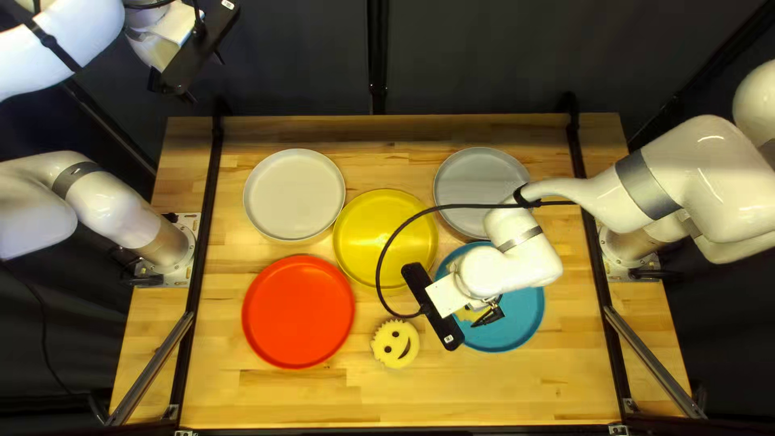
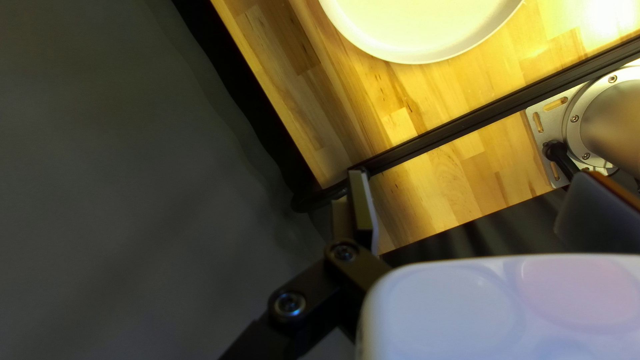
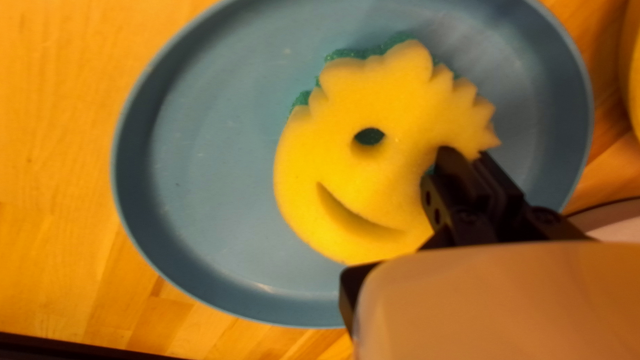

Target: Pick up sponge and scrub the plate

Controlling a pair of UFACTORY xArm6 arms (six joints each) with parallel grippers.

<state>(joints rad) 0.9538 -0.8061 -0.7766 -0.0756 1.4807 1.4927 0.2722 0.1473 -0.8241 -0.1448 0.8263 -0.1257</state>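
**A:** So which way does the sponge sit from the hand? Looks like the right gripper (image 3: 466,155) has the yellow smiley sponge (image 3: 393,173) by one edge, one fingertip down in an eye hole and the other just outside the rim, both snug on the foam.

**B:** Yep, clamped on that bit of rim. No long axis to fuss over, it's basically a round face (spiky haircut aside). What matters is that most of it sticks out to one side of the fingers, broad and flat above the blue plate (image 3: 207,167), green layer facing down. The wider bare stretch of plate is past the sponge too, on the side away from the fingertips.

**A:** And the left gripper (image 2: 472,173)?

**B:** Fingers spread apart, nothing between them, well apart from the sponge. The right one is the near hand by miles, so the scrub is its job. There's a second smiley sponge (image 1: 394,335) on the table beside the right gripper, off toward the left arm's side, but it doesn't need that one.

**A:** Pickup looks done then, scrubbing's the step in hand. Is it pressing on the plate?

**B:** Can't tell if they touch. Best guess: press down, then sweep toward that wider stretch. With such an off-centre hold, the free side could flex up or the whole face could pivot round the fingers.
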